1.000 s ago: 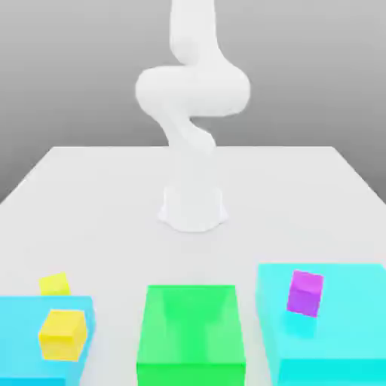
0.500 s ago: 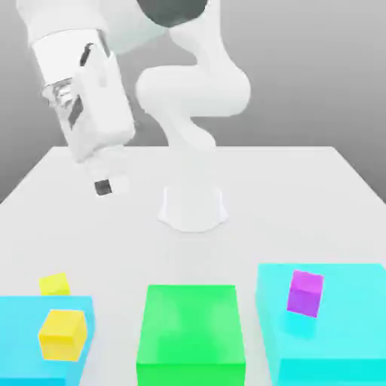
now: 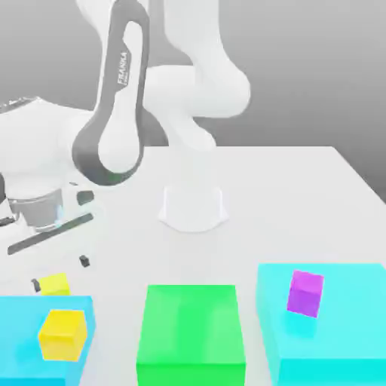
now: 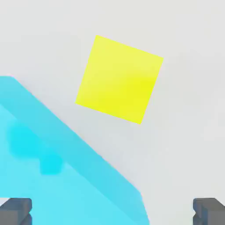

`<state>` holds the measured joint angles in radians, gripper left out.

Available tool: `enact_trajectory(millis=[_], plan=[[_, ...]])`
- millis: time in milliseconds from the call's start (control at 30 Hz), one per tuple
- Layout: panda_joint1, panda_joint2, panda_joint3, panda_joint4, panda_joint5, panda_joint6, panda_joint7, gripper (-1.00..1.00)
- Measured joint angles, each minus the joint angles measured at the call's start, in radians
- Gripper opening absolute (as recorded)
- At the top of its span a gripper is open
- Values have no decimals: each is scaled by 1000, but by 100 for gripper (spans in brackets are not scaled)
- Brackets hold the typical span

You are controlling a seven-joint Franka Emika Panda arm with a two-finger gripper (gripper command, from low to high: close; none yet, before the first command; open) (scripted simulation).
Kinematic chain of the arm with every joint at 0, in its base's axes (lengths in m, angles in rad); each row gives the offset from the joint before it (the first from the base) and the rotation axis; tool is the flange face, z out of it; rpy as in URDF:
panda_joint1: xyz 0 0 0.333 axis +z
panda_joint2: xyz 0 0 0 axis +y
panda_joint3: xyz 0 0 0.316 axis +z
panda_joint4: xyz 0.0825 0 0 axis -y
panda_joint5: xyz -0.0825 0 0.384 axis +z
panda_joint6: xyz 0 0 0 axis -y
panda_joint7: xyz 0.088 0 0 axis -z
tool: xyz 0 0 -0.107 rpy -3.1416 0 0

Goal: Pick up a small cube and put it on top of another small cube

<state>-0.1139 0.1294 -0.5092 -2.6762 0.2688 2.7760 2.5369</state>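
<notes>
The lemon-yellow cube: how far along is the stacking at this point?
Nothing is stacked yet: the lemon-yellow cube sits on the table beside the blue block. In hand: nothing; the pincer stands open above, apparently lining up. Left: grasping it, lifting it and setting it on another cube, whether the golden-yellow or purple one.

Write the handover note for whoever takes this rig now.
Gripper: open and empty, above the lemon-yellow small cube.
Job's things: that cube sits on the table beside the blue block; the golden-yellow cube is on that block, the purple cube on the cyan block.
Done: approach only, no grasp.
Left: grasp, lift, stack. Which cube goes underneath is unclear; confirm first.
</notes>
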Motion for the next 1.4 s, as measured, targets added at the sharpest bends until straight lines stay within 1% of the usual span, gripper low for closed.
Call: enact_trajectory(millis=[33, 67, 133, 233, 333, 367, 567, 600, 700, 800, 900, 933, 1133, 1300, 1333, 1400], plan=[[5, 13, -17, -4, -12, 19, 38, 0], [2, 31, -17, -3, -2, 36, 45, 0], [-22, 73, 14, 6, 47, 68, 19, 0], [-90, 141, 102, 24, 138, 115, -47, 0], [-188, 215, 217, 43, 224, 168, -113, 0], [-208, 230, 241, 47, 242, 179, -127, -100], [-218, 238, 253, 49, 252, 187, -135, -100], [-207, 228, 240, 47, 241, 180, -126, -100], [-132, 167, 149, 31, 165, 138, -67, -100], [-71, 96, 66, 11, 61, 91, 11, -100], [-38, 28, 11, -8, -38, 45, 85, -100], [-32, 15, 3, -3, -53, 26, 102, -100], [-9, 54, 23, 210, -27, -154, 204, -100], [13, 95, 20, 401, -50, -310, 328, -100], [52, 108, -18, 440, -43, -343, 345, -100], [192, 151, -161, 518, 2, -415, 358, -100]])
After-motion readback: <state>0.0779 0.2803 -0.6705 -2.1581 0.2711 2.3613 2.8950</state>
